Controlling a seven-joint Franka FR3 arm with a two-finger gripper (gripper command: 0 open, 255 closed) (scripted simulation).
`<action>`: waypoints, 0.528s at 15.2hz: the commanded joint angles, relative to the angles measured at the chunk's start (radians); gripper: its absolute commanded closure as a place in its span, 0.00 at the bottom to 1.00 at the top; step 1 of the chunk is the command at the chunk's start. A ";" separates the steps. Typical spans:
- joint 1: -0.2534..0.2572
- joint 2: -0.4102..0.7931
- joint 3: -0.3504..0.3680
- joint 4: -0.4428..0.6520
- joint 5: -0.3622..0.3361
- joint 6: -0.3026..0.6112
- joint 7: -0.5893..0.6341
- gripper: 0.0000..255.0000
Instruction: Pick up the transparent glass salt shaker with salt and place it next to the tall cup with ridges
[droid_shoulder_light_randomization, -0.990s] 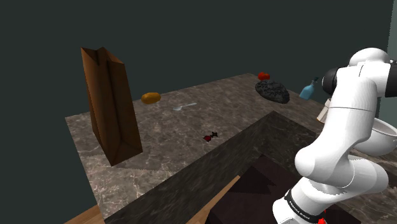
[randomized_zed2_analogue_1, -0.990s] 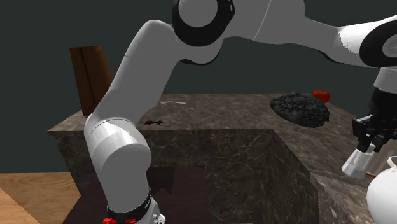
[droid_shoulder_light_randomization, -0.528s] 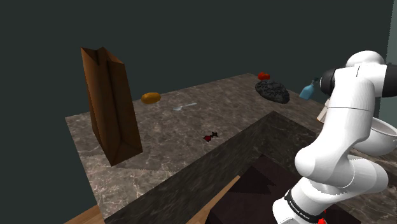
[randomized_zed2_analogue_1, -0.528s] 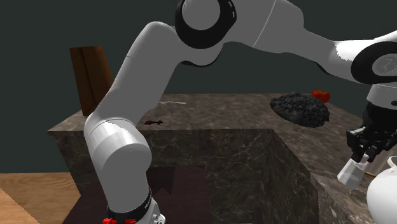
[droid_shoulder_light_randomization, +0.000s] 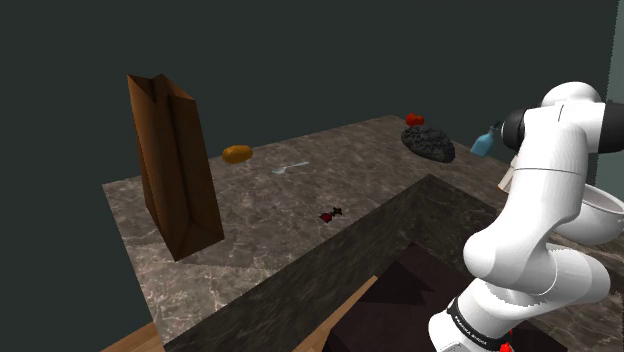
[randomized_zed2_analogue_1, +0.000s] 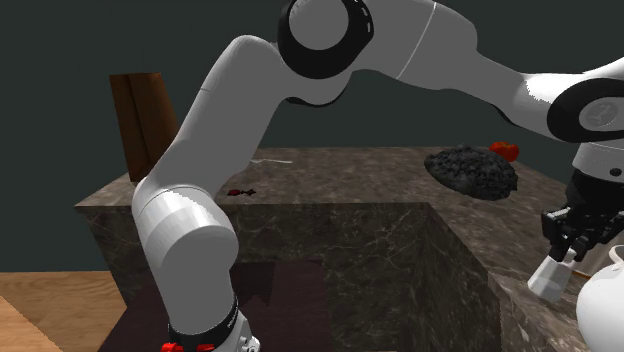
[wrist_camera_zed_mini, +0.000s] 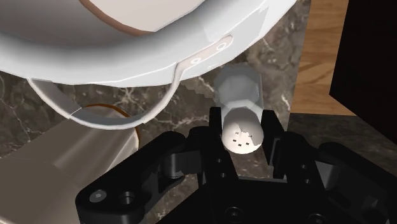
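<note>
- Clamping the salt shaker (wrist_camera_zed_mini: 239, 95) just below its perforated cap, the black gripper (wrist_camera_zed_mini: 243, 130) presses one finger against each side of it.
- In the second exterior view the gripper (randomized_zed2_analogue_1: 566, 248) points downward. The pale, whitish shaker (randomized_zed2_analogue_1: 551, 277) hangs tilted beneath it, its base close over the marbled countertop (randomized_zed2_analogue_1: 350, 170). I cannot tell whether base and stone touch.
- Just beside the shaker sits a big white round vessel (randomized_zed2_analogue_1: 603, 312) with a thin looped handle; from the wrist it bulks directly ahead of the fingers (wrist_camera_zed_mini: 140, 44).
- A pale beige shape (wrist_camera_zed_mini: 67, 153) lies close against the gripper's side; I cannot tell what it is.
- Farther out on the countertop rests a dark lumpy mass (randomized_zed2_analogue_1: 470, 170), with a red object (randomized_zed2_analogue_1: 503, 150) behind it and a blue bottle (droid_shoulder_light_randomization: 484, 142) near it.
- Well away from the gripper stands an upright brown paper bag (droid_shoulder_light_randomization: 172, 165). An orange lump (droid_shoulder_light_randomization: 237, 153), a white utensil (droid_shoulder_light_randomization: 290, 167) and a small dark red item (droid_shoulder_light_randomization: 331, 214) lie between the bag and the mass.
</note>
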 joint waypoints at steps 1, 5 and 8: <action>0.000 0.000 0.000 0.000 0.000 0.000 0.000 1.00; 0.000 0.000 0.000 0.000 0.000 0.000 0.000 0.00; 0.000 0.000 0.000 0.000 0.000 0.000 0.000 0.00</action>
